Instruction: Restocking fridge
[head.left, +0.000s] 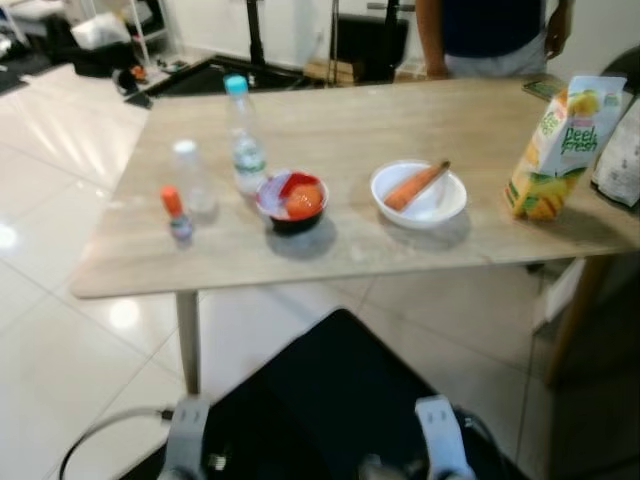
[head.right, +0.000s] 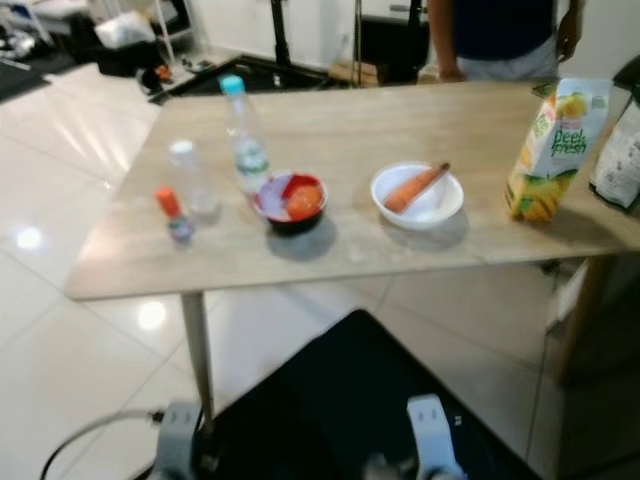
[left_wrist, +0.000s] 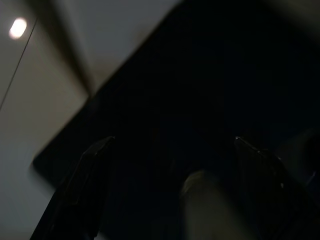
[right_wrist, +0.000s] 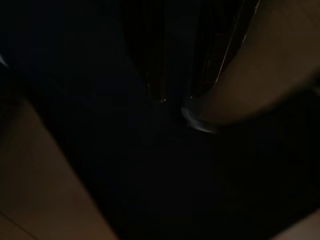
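Goods for restocking stand in a row on the light wooden table, apparently staged for pickup: clear blue-capped water bottle left, white bowl with carrot centre, yellow juice carton right. Both arms are moving; finger state cannot be told

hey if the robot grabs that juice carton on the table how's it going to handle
The juice carton stands tall on a narrow base and looks tilted, so a push up high would probably tip it. Its flat sides should grip well, though a hard squeeze may dent them. How full it is cannot be seen.
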